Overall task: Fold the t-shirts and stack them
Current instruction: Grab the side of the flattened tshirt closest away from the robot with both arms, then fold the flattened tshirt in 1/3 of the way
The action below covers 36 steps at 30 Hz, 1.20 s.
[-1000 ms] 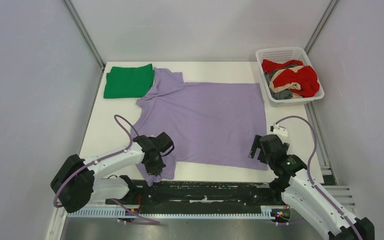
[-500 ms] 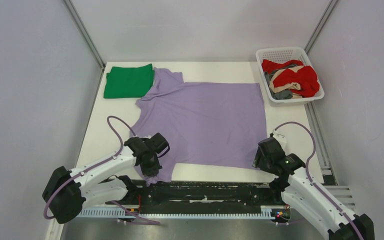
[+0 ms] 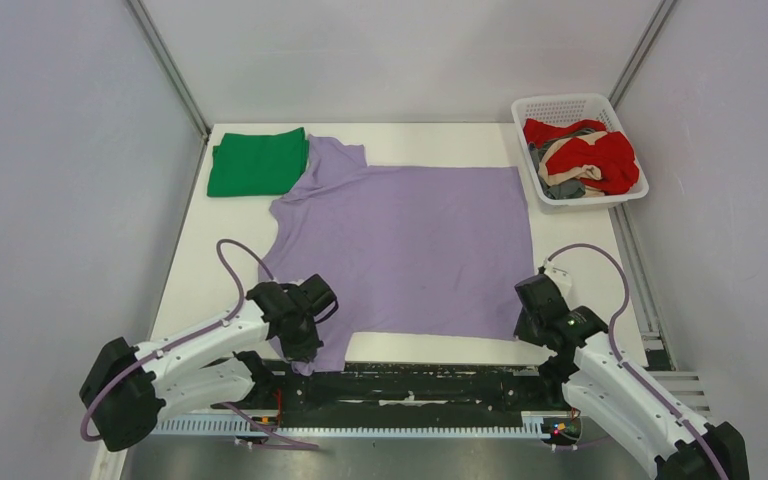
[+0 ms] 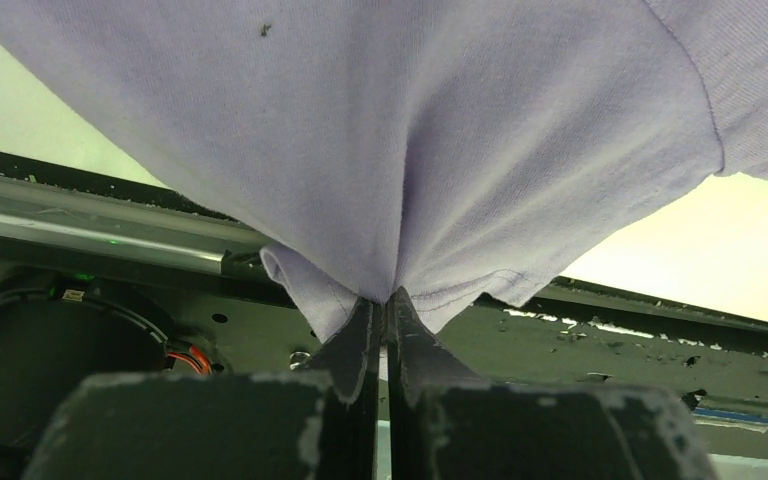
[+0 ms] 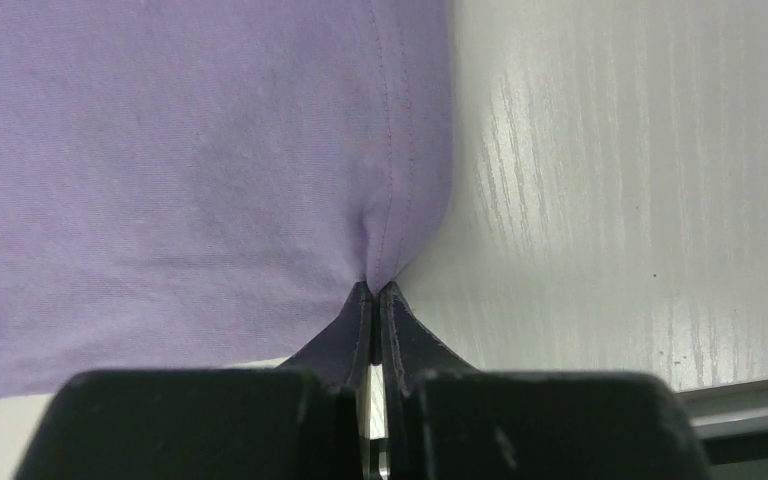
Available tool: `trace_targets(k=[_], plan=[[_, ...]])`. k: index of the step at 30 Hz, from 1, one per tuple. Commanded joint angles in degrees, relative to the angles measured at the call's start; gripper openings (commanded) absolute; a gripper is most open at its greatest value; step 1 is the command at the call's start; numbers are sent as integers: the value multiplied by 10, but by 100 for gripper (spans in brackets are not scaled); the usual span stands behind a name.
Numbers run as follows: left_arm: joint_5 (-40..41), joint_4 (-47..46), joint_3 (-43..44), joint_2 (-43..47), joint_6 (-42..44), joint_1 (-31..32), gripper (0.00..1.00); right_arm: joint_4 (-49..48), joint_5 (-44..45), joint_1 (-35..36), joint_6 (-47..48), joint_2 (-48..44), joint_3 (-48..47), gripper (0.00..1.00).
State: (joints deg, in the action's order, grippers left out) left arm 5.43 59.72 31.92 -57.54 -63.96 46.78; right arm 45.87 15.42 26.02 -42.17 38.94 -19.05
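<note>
A large lavender t-shirt (image 3: 410,245) lies spread flat across the white table (image 3: 200,270). My left gripper (image 3: 305,345) is shut on its near left sleeve, the cloth (image 4: 390,150) pinched up and hanging over the table's front rail. At the shirt's near right hem corner my right gripper (image 3: 527,322) is shut, a small fold of hem (image 5: 385,245) caught between the tips (image 5: 374,290). A folded green t-shirt (image 3: 257,160) sits at the far left corner. Red, tan and grey shirts (image 3: 585,160) are heaped in the basket.
The white lattice basket (image 3: 567,105) stands at the far right corner. Grey walls close in on both sides. A black rail (image 3: 410,385) with the arm bases runs along the near edge.
My right gripper dropped onto the shirt's near right hem corner and went from open to shut on it. My left gripper drew the sleeve a little nearer.
</note>
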Motion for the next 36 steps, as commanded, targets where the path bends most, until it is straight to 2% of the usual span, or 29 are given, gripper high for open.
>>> trace_targets(k=[1, 7, 13, 19, 24, 29, 36], plan=[[13, 3, 16, -8, -12, 6, 2, 7, 22, 0, -2, 1, -18, 0], [77, -6, 96, -88, 16, 2, 2, -113, -19, 0, 38, 4, -20, 0], [102, 2, 174, -145, 55, -7, 2, -142, 1, -1, 64, 36, -68, 0], [115, -9, 246, -177, 125, -74, 2, -162, 46, -11, 76, 65, -114, 0], [112, -36, 321, -235, 167, -117, 2, -188, 50, -36, 107, 94, -138, 0], [105, -49, 362, -275, 205, -148, 2, -214, 24, -72, 141, 124, -155, 0], [117, -52, 406, -297, 232, -177, 2, -302, -22, -116, 154, 160, -158, 0]])
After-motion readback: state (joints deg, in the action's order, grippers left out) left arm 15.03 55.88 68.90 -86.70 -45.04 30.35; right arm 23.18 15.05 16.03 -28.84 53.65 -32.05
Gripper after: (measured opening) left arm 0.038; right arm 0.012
